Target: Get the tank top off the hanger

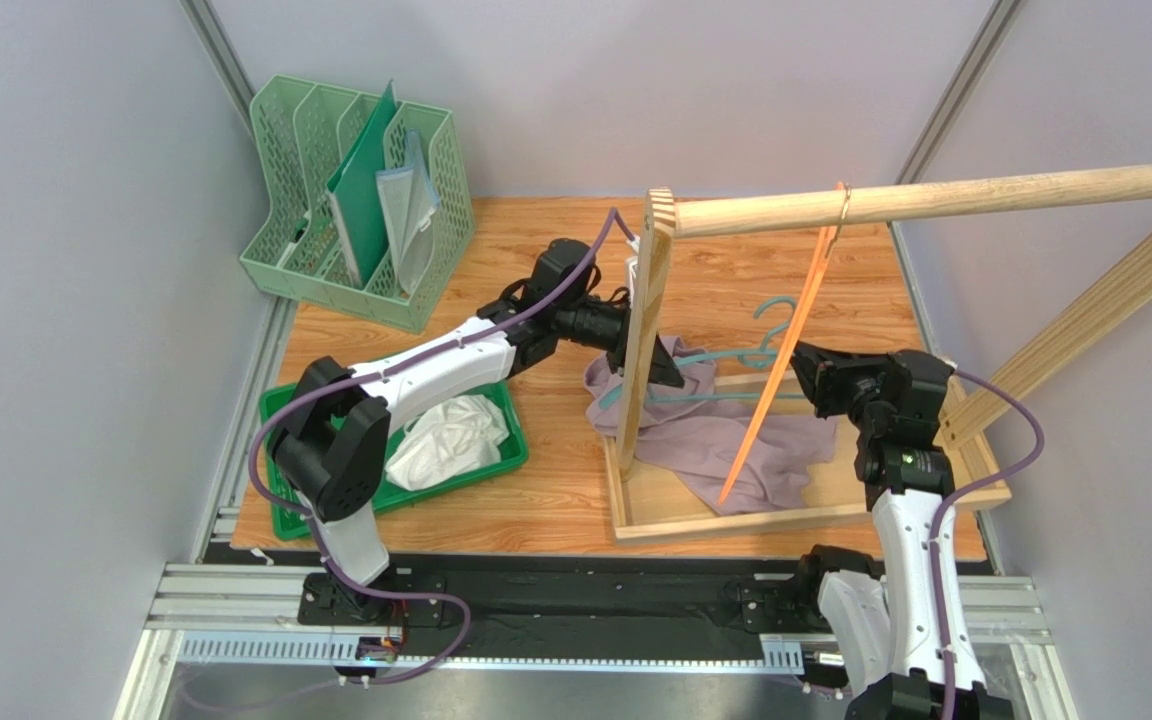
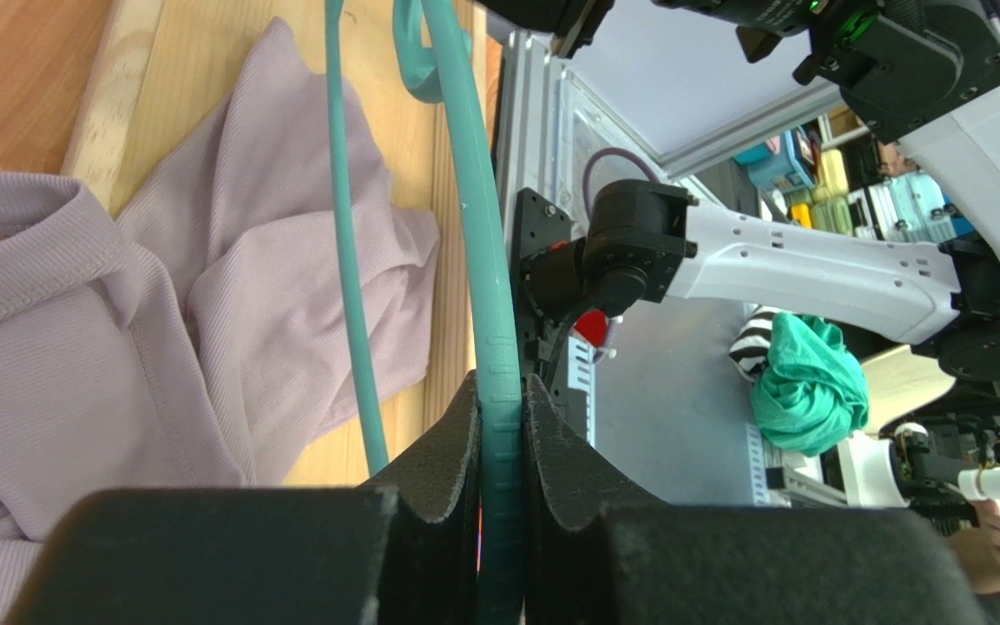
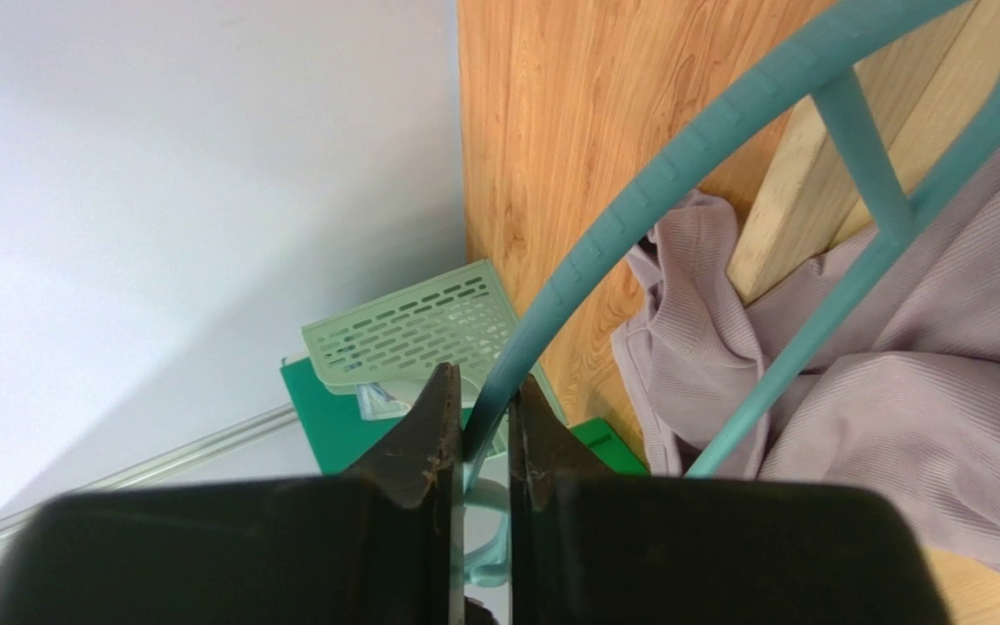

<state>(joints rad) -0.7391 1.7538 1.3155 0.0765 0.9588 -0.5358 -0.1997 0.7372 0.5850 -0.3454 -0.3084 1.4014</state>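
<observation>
- The wooden desk (image 1: 537, 510) carries a timber rack (image 1: 639, 353), an upright post and base frame with a round rail across the top.
- The tank top (image 1: 717, 443) is lilac ribbed knit. It lies slumped in a heap across the rack's base and spills onto the desk, below the rail. It looks light, limp and a little stretchy, so it will likely drape and drag rather than slide off cleanly. The hemmed strap or neckline edge is the sensible place to take it, since that is the firmest part of the cloth.
- The hanger (image 2: 486, 261) is thin teal plastic, stiff but springy. It rests low over the fabric with its hook free of the rail. Its ridged arm gives fair purchase, though it may flex or twist under a sideways pull. Whether a strap is looped over either arm cannot be told from these views.
- The left hand (image 2: 501, 404) is pressed together, pinching one arm of the hanger between its foam pads.
- The right hand (image 3: 482, 391) is likewise closed, pinching the curved arm at the opposite end, so neither hand has hold of the cloth.
</observation>
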